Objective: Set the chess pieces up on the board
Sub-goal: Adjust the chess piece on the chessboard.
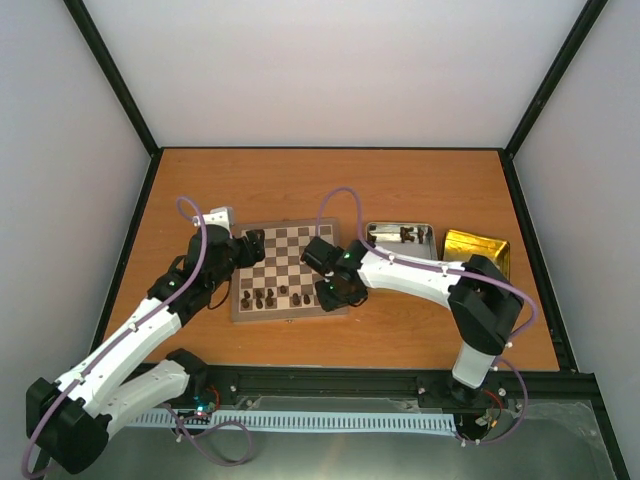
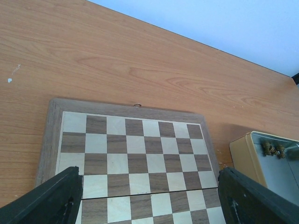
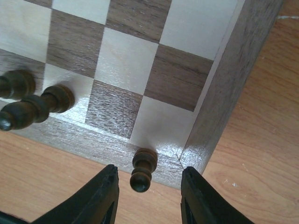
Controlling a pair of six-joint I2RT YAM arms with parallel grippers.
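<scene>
The board [image 1: 290, 250] lies mid-table, its far squares bare. Several dark brown chess pieces [image 1: 266, 297] stand along its near rows. My right gripper [image 1: 335, 291] is open over the board's near right corner. In the right wrist view a dark pawn [image 3: 144, 169] stands upright at the edge of the cream corner square and the border, between my spread fingers [image 3: 105, 198], which are not touching it. More dark pieces [image 3: 32, 109] stand to its left. My left gripper [image 1: 250, 245] is open and empty over the board's left side [image 2: 140, 154].
A silver tin [image 1: 400, 240] with a few dark pieces [image 1: 408, 236] sits right of the board; it also shows in the left wrist view [image 2: 275, 168]. A gold tin [image 1: 477, 250] lies further right. Black frame posts edge the table.
</scene>
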